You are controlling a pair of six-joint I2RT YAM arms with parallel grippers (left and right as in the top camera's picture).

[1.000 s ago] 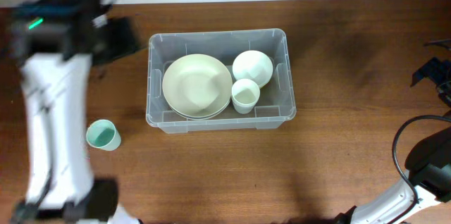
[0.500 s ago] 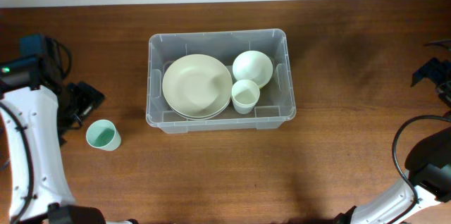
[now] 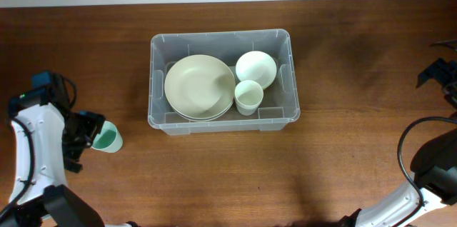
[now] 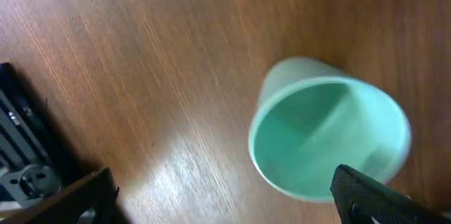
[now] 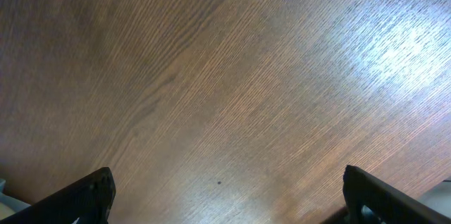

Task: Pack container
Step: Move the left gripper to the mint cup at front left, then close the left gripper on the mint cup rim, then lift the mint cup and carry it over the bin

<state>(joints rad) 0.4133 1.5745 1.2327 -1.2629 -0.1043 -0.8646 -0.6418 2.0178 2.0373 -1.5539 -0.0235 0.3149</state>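
Observation:
The container [image 3: 221,36], a big clear plastic bin, stands at the table's centre. Inside it lie stacked pale green plates [image 3: 199,86], a white bowl [image 3: 255,68] and a pale cup [image 3: 248,97]. A teal cup [image 3: 108,140] stands upright on the wood to the bin's lower left. My left gripper [image 3: 84,135] is open right beside it on its left. In the left wrist view the teal cup [image 4: 328,139] sits just ahead of the open left gripper [image 4: 225,203], close to the right finger [image 4: 373,199]. My right gripper [image 5: 229,203] is open over bare wood.
The right arm [image 3: 435,170] curls along the table's right edge, far from the bin. The left arm's white link [image 3: 36,148] runs down the left side. A pale wall borders the table's far edge.
My left arm has swung from the back left corner down toward the front, bringing its open gripper beside the teal cup. The right arm and the bin's contents have not moved.

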